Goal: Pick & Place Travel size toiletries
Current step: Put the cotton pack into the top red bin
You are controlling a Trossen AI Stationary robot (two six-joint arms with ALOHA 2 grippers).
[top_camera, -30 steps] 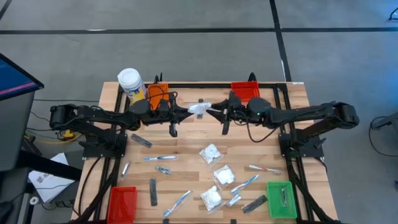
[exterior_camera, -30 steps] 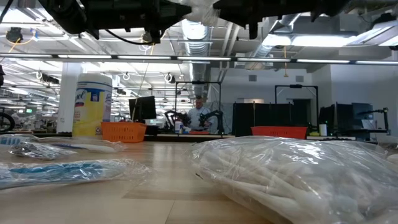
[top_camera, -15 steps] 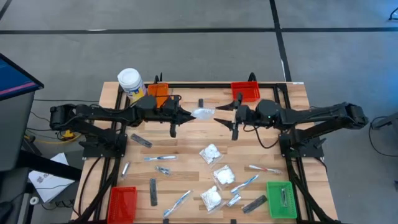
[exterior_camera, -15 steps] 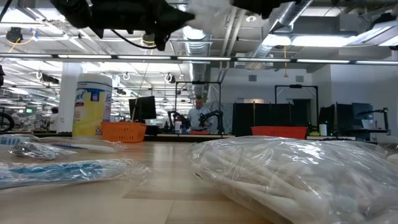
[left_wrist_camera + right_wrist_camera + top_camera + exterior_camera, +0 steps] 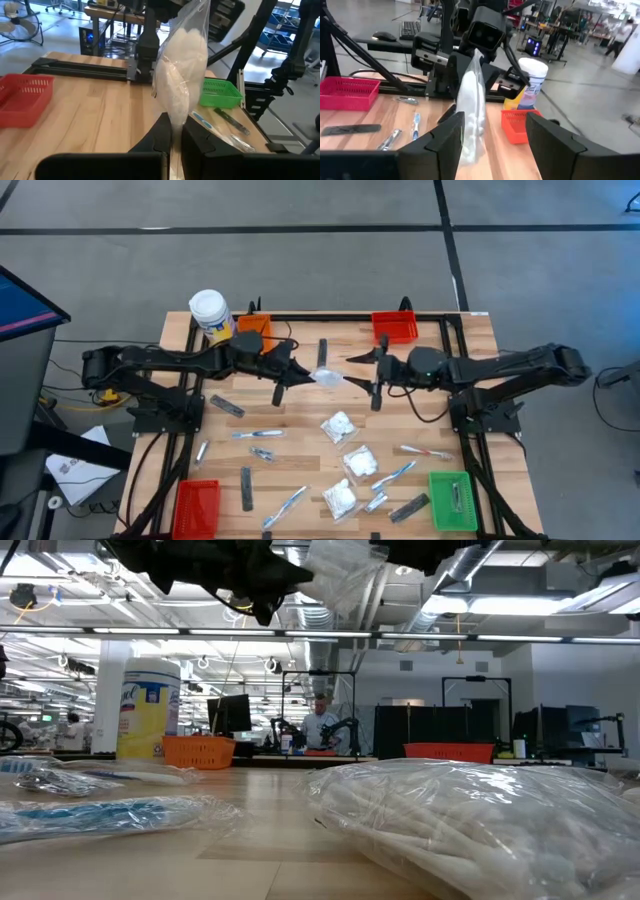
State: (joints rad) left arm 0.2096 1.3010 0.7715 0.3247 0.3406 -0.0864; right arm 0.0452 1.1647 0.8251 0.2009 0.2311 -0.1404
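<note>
The left hand [image 5: 303, 370] pinches a white puffy plastic packet [image 5: 327, 375] by one edge, holding it in the air above the middle of the far half of the worktop [image 5: 300, 445]. The right hand [image 5: 358, 366] sits just beside the packet with its fingers spread, not touching it. More packets [image 5: 340, 426] lie on the worktop nearer the front.

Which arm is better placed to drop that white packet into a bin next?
Left. The left gripper is shut on the white packet, holding it above the table's middle. The right gripper is open beside it and holds nothing. Which bin it belongs in cannot be told.
</note>
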